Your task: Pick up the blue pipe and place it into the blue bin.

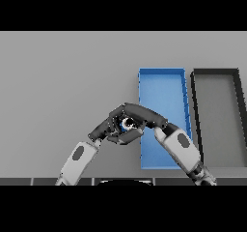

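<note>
The blue pipe (128, 124) shows end-on as a small blue and white ring just left of the blue bin (164, 83). My right hand (144, 115) reaches in from the lower right, its fingers curled over the pipe's top and its thumb beneath it. From the lower left, my left hand (103, 128) comes up against the pipe's left side. Both hands cover most of the pipe. The pipe is held beside the bin's left wall, near its front half.
A dark grey bin (236, 115) stands right of the blue bin, almost touching it. Both bins reach close to the table's front edge. Bare grey table (62, 76) spreads to the left and to the back.
</note>
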Controlling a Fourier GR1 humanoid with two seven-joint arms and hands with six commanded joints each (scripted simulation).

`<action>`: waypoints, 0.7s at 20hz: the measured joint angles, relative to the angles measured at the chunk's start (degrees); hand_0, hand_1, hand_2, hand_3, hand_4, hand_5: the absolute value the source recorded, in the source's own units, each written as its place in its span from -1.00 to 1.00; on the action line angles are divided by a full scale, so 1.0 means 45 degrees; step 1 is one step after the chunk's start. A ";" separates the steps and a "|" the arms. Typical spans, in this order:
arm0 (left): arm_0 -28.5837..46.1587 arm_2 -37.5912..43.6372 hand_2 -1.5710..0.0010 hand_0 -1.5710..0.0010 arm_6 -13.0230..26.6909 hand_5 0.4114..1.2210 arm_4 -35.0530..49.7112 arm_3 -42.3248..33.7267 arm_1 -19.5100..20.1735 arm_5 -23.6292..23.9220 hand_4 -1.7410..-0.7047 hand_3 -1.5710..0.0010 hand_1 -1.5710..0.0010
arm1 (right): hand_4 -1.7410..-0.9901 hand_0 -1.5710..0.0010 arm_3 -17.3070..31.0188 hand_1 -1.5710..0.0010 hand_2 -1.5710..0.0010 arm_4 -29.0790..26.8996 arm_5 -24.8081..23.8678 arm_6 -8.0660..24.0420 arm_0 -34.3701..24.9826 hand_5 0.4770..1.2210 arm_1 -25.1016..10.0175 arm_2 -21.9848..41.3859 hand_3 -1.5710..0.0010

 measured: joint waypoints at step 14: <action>0.0190 0.0429 -0.65 -0.86 -0.0813 1.00 -0.0450 -0.0236 -0.0266 0.0021 -0.73 -0.48 -0.71 | -0.98 -0.98 -0.0123 -0.98 -0.98 0.0473 -0.0847 -0.1458 0.0452 0.93 0.0146 0.0538 -0.96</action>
